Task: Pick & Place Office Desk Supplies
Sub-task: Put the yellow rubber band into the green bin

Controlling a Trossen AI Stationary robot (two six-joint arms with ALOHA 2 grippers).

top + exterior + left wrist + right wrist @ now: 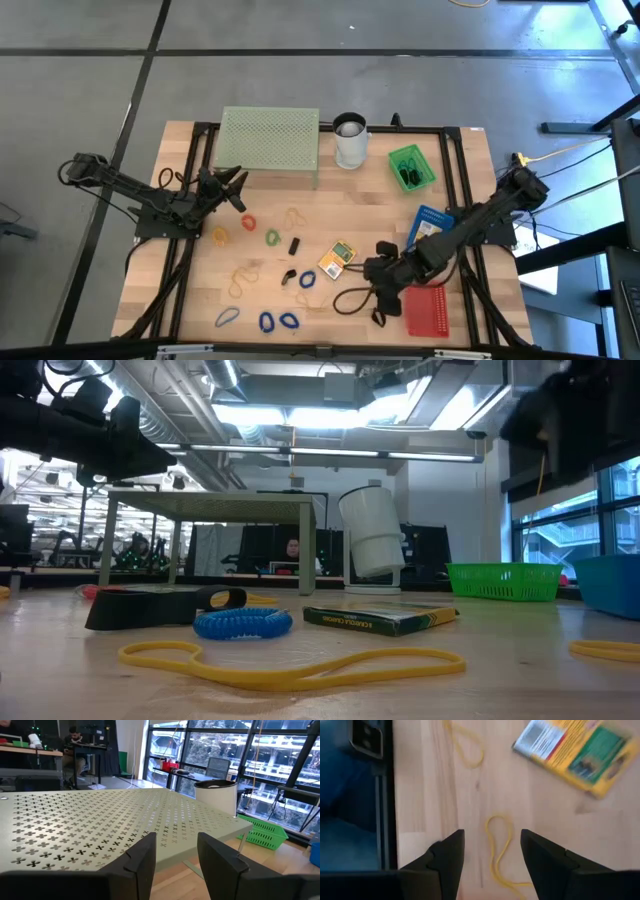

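Fingers apart on both grippers — right gripper [491,862] above a tan rubber band [499,847] near the yellow card pack [572,754]; left gripper [175,857] beside the mesh stand [100,820].

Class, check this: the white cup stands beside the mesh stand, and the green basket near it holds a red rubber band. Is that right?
Not quite. The high view shows the green basket holding dark items, not a red band. The white cup does stand beside the mesh stand.
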